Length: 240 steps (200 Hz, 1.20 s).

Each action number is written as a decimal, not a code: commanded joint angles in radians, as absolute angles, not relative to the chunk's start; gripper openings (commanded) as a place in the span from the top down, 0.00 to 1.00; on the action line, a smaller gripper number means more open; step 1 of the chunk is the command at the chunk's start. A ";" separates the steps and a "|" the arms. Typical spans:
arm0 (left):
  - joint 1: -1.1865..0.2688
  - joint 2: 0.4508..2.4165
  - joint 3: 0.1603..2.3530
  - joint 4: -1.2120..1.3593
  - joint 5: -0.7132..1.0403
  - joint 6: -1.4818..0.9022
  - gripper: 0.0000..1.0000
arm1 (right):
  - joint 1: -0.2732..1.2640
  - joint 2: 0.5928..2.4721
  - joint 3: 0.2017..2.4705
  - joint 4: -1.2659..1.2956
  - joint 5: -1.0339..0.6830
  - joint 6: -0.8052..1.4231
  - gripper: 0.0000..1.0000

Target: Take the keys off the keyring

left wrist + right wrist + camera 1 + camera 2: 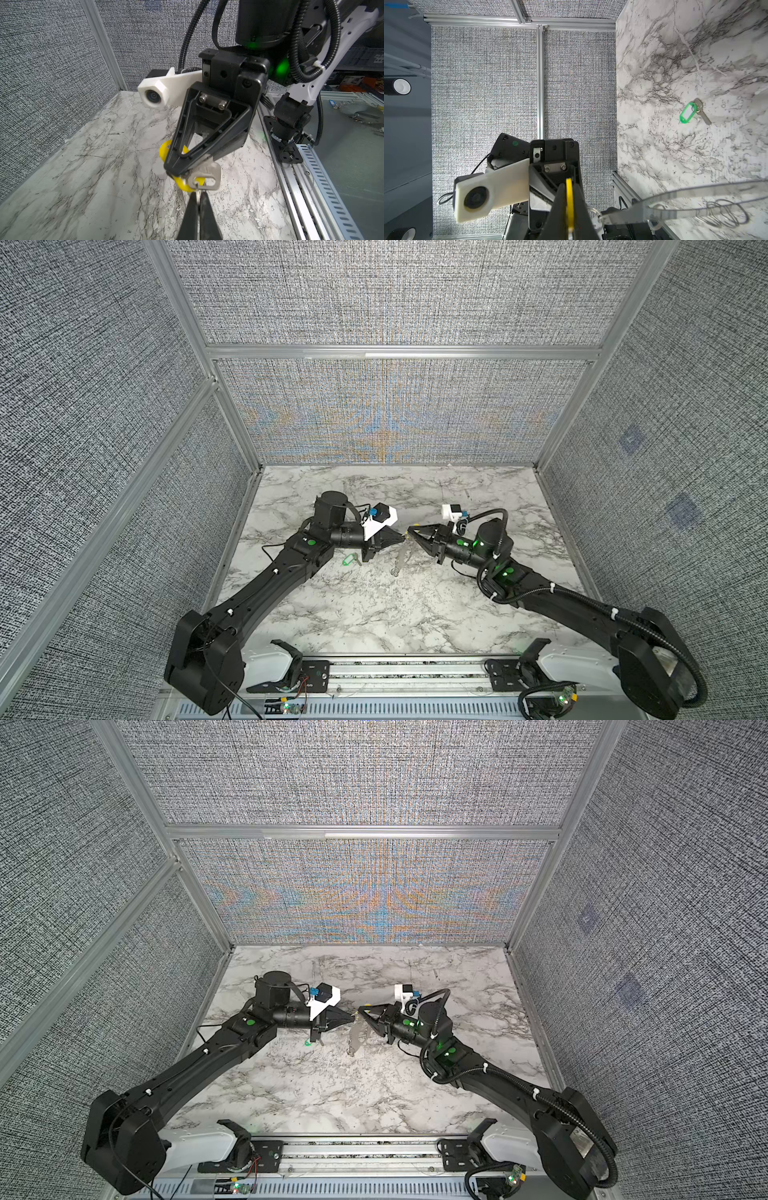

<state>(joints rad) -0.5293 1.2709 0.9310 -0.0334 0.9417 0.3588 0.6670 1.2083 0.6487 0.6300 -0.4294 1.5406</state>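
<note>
Left hand (199, 196) pinched tight on the thin wire ring (197, 188), right hand (178, 169) clamped on the yellow-tag key (209, 176). Keyring (402, 558) dangled mid-frame just below, green-tag key (348, 560) loose on the desk (374, 614). Looked light and slippery, so I'd grip the flat head.

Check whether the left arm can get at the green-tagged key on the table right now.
Probably not yet. The green-tagged key lies bare on the table close by the left gripper, with nothing over it, but that gripper is shut on the wire ring, so it must let go first.
</note>
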 commanded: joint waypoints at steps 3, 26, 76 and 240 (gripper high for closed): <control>-0.529 1.266 0.933 -0.028 0.957 0.362 1.00 | 0.661 1.213 0.665 0.622 -0.446 1.525 0.93; -0.529 1.262 0.931 -0.026 0.955 0.356 0.98 | 0.654 1.225 0.688 0.607 -0.471 1.505 0.96; -0.528 1.248 0.928 -0.036 0.932 0.350 0.82 | 0.646 1.256 0.736 0.571 -0.523 1.452 1.00; -0.557 1.069 0.740 0.129 0.725 0.224 0.58 | 0.611 1.291 0.852 0.412 -0.626 1.318 1.00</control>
<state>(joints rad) -0.5396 1.0660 0.7490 0.0559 0.7395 0.2527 0.6098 1.2949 0.8474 0.3965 -0.6281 1.3182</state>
